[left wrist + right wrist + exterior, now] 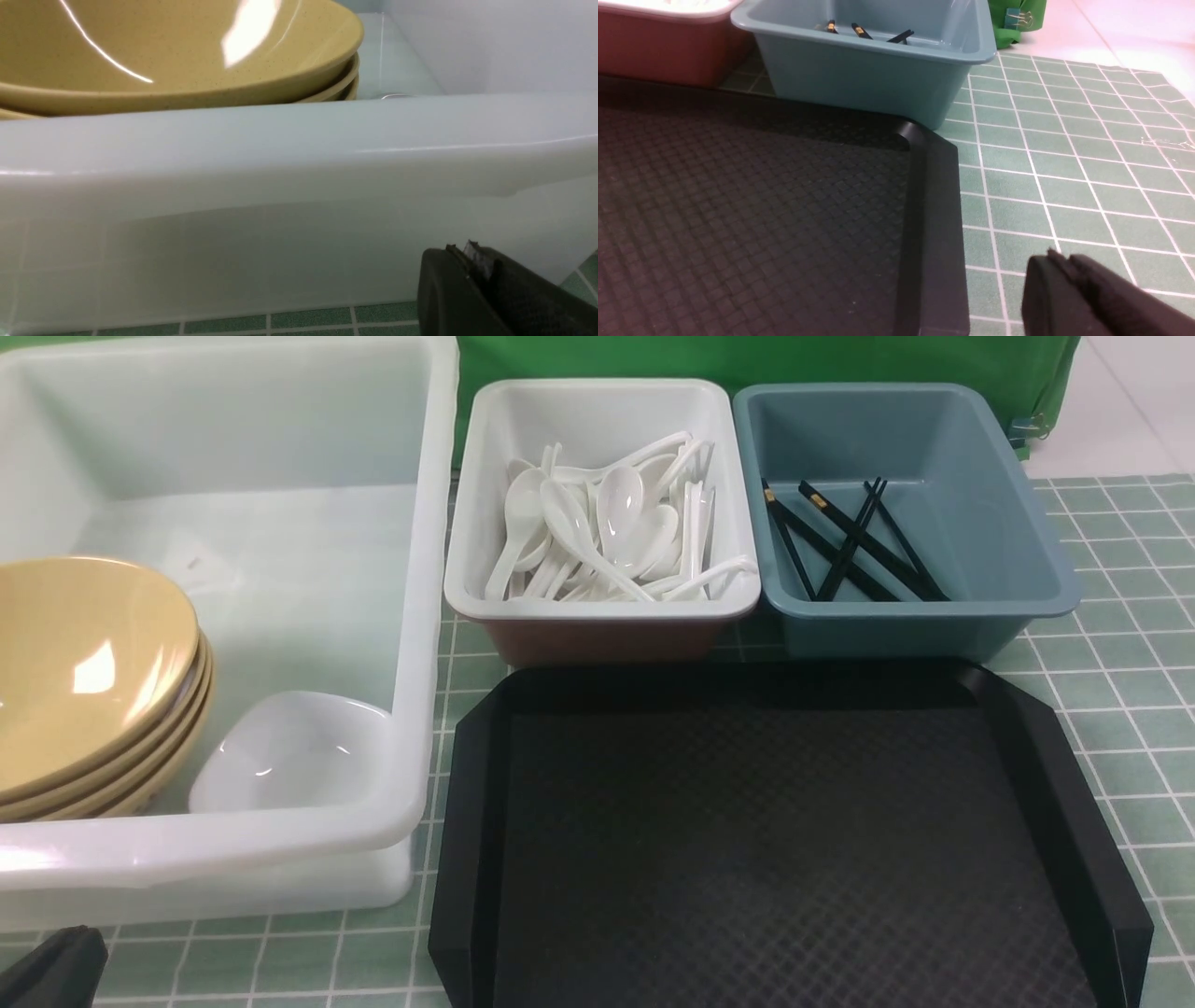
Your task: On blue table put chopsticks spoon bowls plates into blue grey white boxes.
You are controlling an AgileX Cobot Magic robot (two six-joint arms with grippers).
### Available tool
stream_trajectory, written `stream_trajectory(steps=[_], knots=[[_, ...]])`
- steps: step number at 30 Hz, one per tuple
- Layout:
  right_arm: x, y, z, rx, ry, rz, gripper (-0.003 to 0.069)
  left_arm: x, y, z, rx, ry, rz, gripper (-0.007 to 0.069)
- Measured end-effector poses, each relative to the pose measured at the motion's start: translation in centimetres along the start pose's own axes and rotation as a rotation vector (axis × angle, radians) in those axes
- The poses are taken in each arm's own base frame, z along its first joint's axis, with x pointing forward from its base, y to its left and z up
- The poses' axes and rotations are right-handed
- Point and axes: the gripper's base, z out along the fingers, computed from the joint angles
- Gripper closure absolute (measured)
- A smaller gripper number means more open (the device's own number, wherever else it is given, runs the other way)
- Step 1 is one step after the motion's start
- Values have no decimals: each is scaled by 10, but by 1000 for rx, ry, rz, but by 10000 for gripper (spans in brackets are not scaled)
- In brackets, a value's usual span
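Stacked tan bowls [84, 681] and a white plate [289, 751] lie in the large translucent tub [425, 616]. Several white spoons [607, 527] fill the white box [476, 495]. Black chopsticks [854, 546] lie in the blue-grey box [1027, 523]. My left gripper [51, 971] is shut and empty, low by the tub's near wall [280, 163], with the bowls [163, 51] above it. My right gripper [1057, 266] is slightly open and empty over the gridded table [1087, 163], beside the tray's right edge. It is out of the front view.
A black textured tray [775, 840] lies in front of the two small boxes with nothing on it. A green cloth [747, 359] hangs behind the boxes. The table's pale edge [1134, 37] runs past the blue-grey box [878, 79].
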Motion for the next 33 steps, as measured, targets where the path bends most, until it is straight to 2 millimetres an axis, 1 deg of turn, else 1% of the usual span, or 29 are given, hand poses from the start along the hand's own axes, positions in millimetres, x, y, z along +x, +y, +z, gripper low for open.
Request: stream_trajectory(steps=[33], knots=[[0,0,0,0,0,0,547,0,0,0,0,0,3,620]])
